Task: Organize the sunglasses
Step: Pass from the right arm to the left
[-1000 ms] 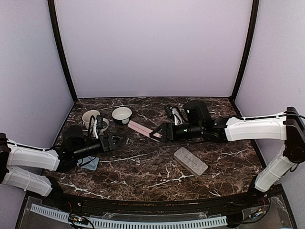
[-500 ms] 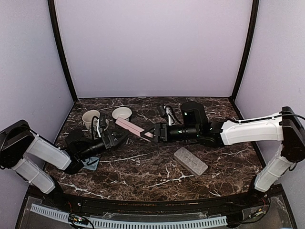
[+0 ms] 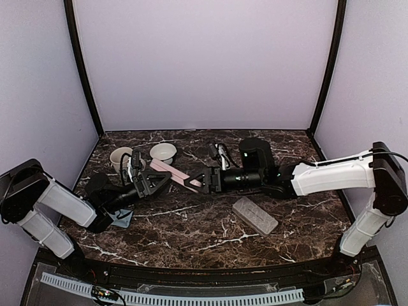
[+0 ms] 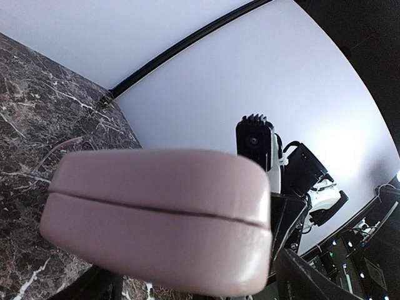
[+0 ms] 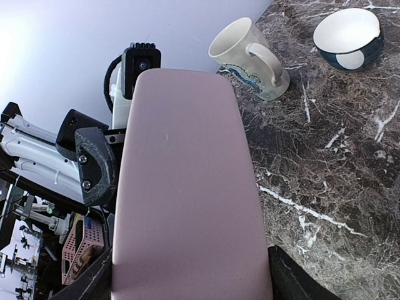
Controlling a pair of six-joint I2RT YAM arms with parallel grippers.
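A pink oblong case (image 3: 173,173) hangs above the table, left of centre. My right gripper (image 3: 200,181) is shut on its right end; in the right wrist view the case (image 5: 187,187) fills the space between the fingers. My left gripper (image 3: 158,181) is open, with its fingers spread either side of the case's left end, which fills the left wrist view (image 4: 156,219). I cannot tell if they touch it. The case is closed. A pair of sunglasses shows on the table behind the case in the left wrist view.
A grey case (image 3: 255,215) lies right of centre. A white mug (image 3: 121,157) and a white bowl (image 3: 163,152) stand at the back left; both also show in the right wrist view, the mug (image 5: 250,56) and the bowl (image 5: 347,37). A light-blue cloth (image 3: 122,219) lies under the left arm.
My right gripper carried the pink case leftward. My left gripper rose and moved right, so its open fingers now flank the case's left end.
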